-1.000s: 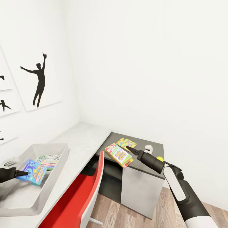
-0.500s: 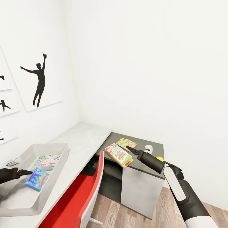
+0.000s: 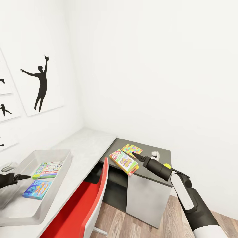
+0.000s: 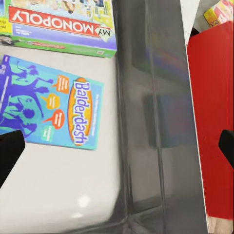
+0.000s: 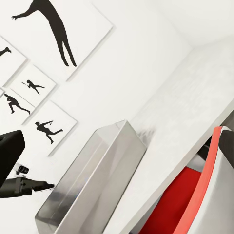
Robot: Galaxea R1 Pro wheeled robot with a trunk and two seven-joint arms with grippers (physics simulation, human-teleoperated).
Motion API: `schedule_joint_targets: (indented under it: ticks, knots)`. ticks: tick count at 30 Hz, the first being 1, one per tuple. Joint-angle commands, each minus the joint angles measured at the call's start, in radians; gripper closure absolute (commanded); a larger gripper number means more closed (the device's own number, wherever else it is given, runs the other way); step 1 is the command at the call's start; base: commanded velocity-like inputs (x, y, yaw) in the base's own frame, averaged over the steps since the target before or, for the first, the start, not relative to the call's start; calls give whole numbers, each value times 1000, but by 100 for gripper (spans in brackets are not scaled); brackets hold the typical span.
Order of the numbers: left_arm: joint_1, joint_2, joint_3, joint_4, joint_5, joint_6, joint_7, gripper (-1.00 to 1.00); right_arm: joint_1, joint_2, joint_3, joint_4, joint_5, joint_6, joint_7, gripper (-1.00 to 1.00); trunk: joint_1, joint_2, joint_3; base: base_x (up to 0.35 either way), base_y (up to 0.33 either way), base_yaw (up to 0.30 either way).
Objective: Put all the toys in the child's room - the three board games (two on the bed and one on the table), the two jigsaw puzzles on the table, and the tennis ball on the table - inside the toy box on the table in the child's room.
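Lying flat in the toy box (image 3: 62, 155) on the pale grey surface (image 3: 89, 145), head view: blue board game (image 3: 37, 189) and multicolour board game (image 3: 48, 170), side by side. Left gripper (image 3: 24, 177) hovers at the box's far side, holding nothing. On the dark lower section: SKIP-BO box (image 3: 123, 161), jigsaw puzzle (image 3: 132, 149), tennis ball (image 3: 167, 166). Right gripper (image 3: 135, 155) hovers in the air, clear of the SKIP-BO box; finger spread cannot be told. Red chair (image 3: 96, 198) stands below.

Left wrist view: Balderdash game (image 4: 51, 107) beside Monopoly game (image 4: 63, 24), fingers (image 4: 9, 153) wide apart above the floor of the box.

Right wrist view: toy box (image 5: 97, 185), posters (image 5: 58, 29), fingers (image 5: 10, 152) apparently wide apart.
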Motion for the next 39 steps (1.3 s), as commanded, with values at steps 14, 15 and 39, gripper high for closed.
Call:
schedule_joint_targets:
  ticks: [14,15,39]
  knots:
    - [0,-2,117,-1,-5,8,-411,-100,0,-1,1,-2,-7,4,0,-100,0,-1,5,0,0,0]
    - [0,-6,118,-1,-4,9,-411,-100,1,-1,1,-3,-7,3,4,-100,0,-1,7,0,0,0]
    - [11,-74,111,3,177,37,-411,-100,10,-1,-1,-3,-2,-5,83,-100,-42,76,70,0,0,0]
